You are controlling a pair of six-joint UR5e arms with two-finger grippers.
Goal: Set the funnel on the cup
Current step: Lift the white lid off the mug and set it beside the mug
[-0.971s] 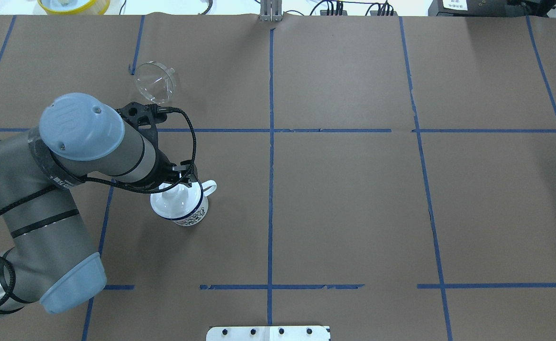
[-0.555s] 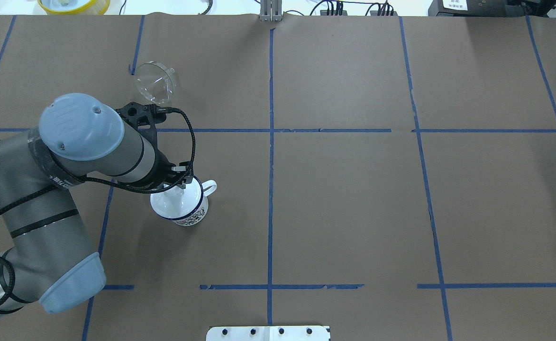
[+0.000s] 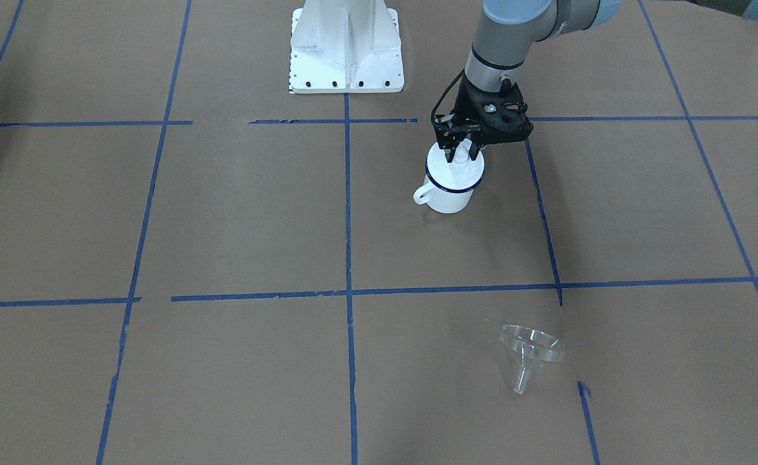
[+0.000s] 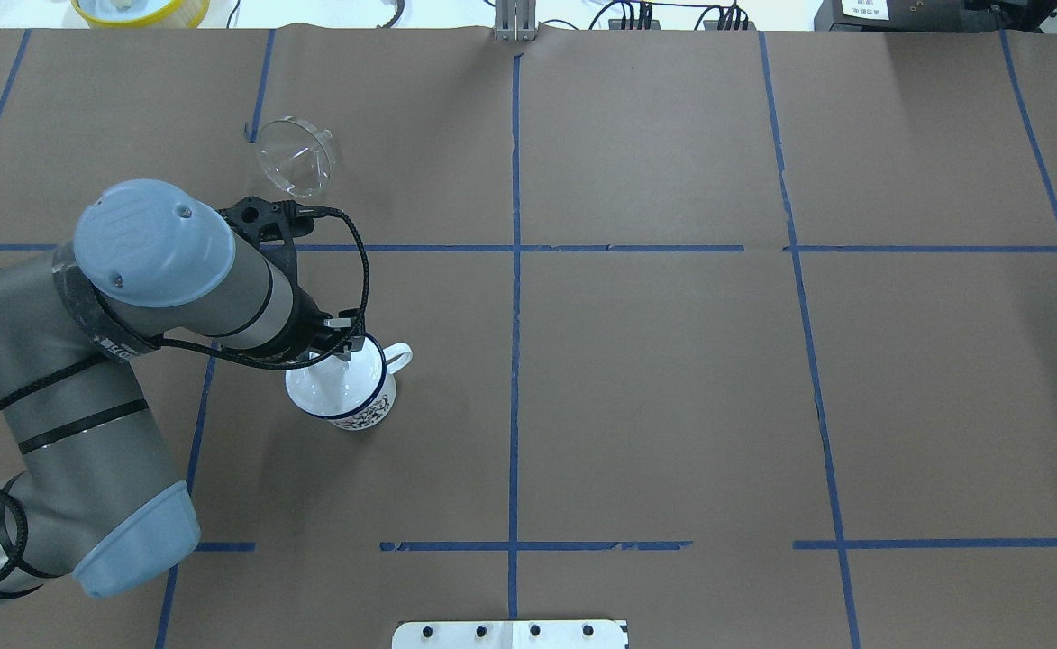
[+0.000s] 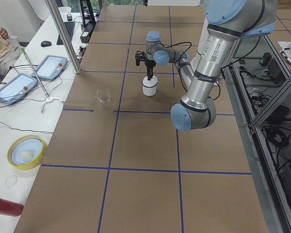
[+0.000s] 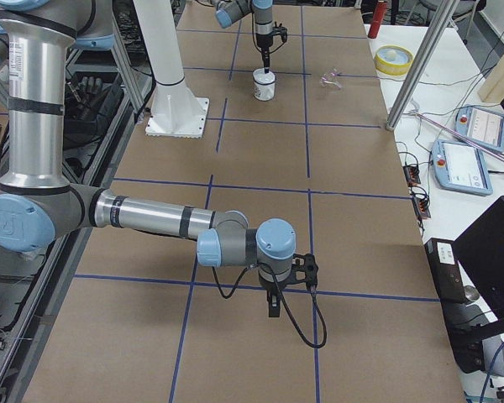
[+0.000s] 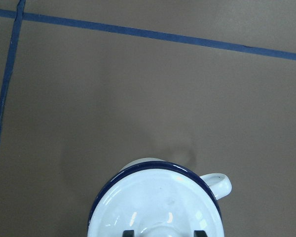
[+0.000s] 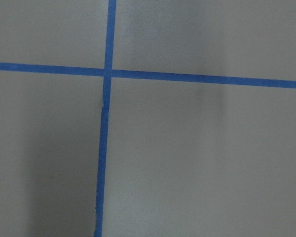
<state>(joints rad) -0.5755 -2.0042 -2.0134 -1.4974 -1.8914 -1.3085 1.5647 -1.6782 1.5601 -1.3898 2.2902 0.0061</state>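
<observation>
- While it fills every wide view, the table [image 4: 672,379] is covered in brown paper crossed by blue tape lines [image 4: 515,270].
- The left arm [image 4: 159,270] comes in from the near left corner and bends over the left half of the table.
- The right arm [image 6: 151,220] stretches low over the right end, well apart from the cup and funnel. Its right claw [image 6: 274,309] points down above the paper, and I cannot tell how far open it is.
- The cup [image 3: 450,197] stands upright in the left half, about midway between the near and far edges, with its handle toward the table's middle.
- The funnel [image 3: 528,352] lies tipped on its side near the far edge, toward the far left corner, well apart from the cup.
- The lid [image 7: 158,202] sits on the cup's mouth.
- The left claw [image 3: 463,155] hangs straight down over the lid, its jaws partly apart on either side of the knob [image 7: 163,229]. I cannot tell whether they press it.
</observation>
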